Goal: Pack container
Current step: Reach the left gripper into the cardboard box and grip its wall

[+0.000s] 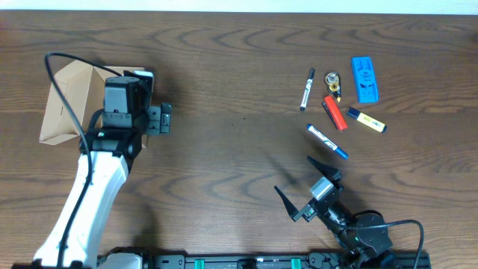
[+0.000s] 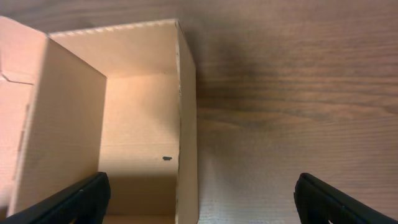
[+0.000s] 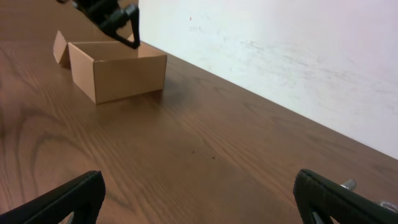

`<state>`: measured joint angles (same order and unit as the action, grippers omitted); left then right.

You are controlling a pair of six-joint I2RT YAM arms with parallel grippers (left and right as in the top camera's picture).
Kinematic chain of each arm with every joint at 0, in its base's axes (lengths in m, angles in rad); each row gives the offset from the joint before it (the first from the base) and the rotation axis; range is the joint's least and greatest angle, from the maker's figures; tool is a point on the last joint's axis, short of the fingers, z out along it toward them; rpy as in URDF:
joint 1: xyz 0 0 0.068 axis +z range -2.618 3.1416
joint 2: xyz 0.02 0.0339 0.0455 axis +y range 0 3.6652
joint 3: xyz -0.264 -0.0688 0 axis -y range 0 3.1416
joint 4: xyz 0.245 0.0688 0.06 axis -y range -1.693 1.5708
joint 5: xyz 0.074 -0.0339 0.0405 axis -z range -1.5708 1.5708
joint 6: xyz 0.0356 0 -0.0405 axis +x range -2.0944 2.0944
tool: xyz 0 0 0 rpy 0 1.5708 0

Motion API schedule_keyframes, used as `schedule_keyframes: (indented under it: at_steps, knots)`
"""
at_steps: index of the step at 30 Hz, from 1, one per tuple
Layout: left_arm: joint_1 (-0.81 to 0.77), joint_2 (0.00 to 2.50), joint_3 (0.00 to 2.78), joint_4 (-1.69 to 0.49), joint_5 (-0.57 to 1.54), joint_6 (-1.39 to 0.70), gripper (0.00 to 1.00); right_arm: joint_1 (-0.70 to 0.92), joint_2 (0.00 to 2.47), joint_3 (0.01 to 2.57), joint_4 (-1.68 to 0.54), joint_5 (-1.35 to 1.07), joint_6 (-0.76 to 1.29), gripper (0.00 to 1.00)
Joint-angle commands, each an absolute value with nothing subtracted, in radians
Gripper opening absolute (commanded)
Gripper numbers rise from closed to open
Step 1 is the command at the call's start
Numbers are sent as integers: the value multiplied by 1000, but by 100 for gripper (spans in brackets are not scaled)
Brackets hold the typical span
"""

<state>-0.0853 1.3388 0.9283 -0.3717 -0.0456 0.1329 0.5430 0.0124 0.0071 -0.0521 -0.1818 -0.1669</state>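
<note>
1. Wood table (image 1: 224,75) carried the box (image 1: 54,119) at its left end, flap open
2. Left gripper (image 2: 200,182) gaped over its wall; right gripper (image 1: 297,178) gaped, empty
3. It looked light and crushable, best pinched gently by one wall

The left arm (image 1: 123,104) hangs over the right wall of the box (image 1: 60,104), blocking part of its open top. Wide bare table (image 1: 231,90) lies between it and the pens (image 1: 334,112), which sit close together.
</note>
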Motion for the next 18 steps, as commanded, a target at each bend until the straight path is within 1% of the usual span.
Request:
schedule_keyframes:
  at_steps: [1,8,14,15,16,17,18]
  knots:
    - [-69,1400,951,-357,-67,154,95,551,7,6,-57,-172,-181,99]
    - [-27,1520,951,-303,-77,154,95,551,7,6,-57,-172,-181,99]
    - [-20,1592,951,-274,-78,162,95,551,7,6,-57,-172,-181,99]
    - [-20,1601,951,-272,-78,161,96,551,7,6,-57,-172,-181,99]
    - [-20,1610,951,-271,-78,161,100,551,7,6,-57,-172,-181,99]
    - [-20,1615,951,-271,-78,161,85,551,7,6,-57,-172,-181,99]
    - [-20,1616,951,-271,-77,161,66,551,7,6,-57,-172,-181,99]
